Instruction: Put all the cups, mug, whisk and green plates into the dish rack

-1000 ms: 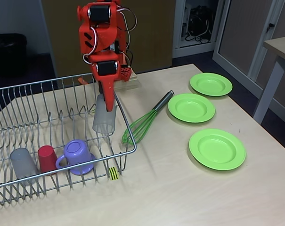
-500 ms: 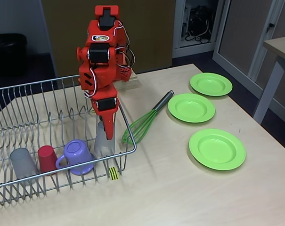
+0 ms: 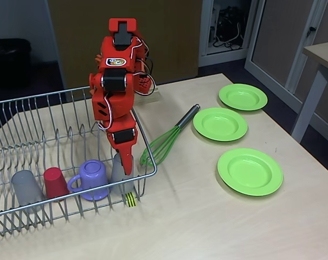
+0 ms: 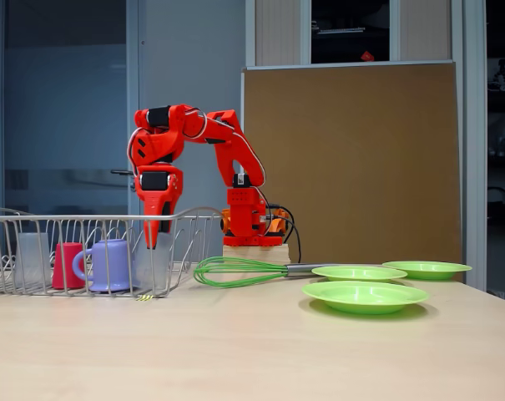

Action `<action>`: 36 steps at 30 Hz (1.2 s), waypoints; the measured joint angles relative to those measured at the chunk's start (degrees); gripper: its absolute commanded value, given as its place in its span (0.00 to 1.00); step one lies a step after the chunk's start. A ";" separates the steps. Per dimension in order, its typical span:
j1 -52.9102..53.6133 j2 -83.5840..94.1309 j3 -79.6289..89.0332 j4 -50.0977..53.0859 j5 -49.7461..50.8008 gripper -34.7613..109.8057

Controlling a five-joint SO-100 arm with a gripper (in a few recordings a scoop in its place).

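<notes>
worktop (image 3: 207,216): pale wood-grain laminate | behind it: brown board panel (image 4: 352,159) | floor (image 3: 229,67): dark | cabinet (image 3: 229,27): white, open, cables inside | second table (image 3: 321,59): corner at right edge, grey leg | black bin (image 3: 9,57): far left | light: even, soft indoor

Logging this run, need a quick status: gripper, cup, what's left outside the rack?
Gripper down in dish rack, opening on grey cup beside mug. Whisk, three green plates on table. Mug in the way.
</notes>
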 measured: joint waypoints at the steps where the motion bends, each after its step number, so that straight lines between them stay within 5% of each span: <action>1: -0.18 -0.09 0.00 -0.35 0.00 0.44; 27: -0.88 -0.79 -3.60 6.33 0.00 0.53; 36: -1.05 11.95 0.97 12.39 -1.93 0.51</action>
